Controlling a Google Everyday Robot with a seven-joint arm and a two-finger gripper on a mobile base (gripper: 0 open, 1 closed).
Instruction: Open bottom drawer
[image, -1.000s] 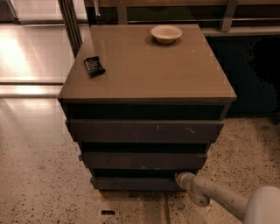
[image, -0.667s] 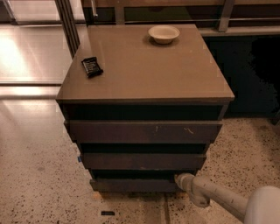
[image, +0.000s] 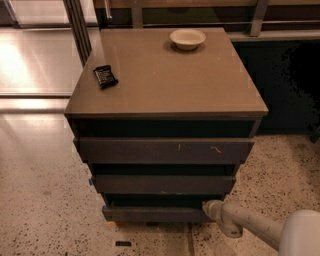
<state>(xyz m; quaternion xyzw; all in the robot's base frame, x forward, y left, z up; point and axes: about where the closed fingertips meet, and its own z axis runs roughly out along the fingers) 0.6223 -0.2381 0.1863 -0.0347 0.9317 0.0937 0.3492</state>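
Down at the bottom of the frame sits the bottom drawer (image: 150, 214), a plain dark brown slab front, flat and handleless, with a dark gap above it. The gripper (image: 207, 206) is right at its right end, with the pale rounded arm (image: 250, 225) behind it. Can't tell if it's wide or narrow.

Looks like an office or commercial bldg interior, prob. a break area: speckled terrazzo floor (image: 45, 200), glossy floor strip (image: 35, 65) beyond it, metal post (image: 77, 25) at back left, plain brown drawer cabinet (image: 165, 80) w/ a pale bowl (image: 187, 38) & dark snack packet (image: 105, 76) on top. My gripper (image: 209, 207) sits low, at the right end of the bottom drawer (image: 155, 214) front.
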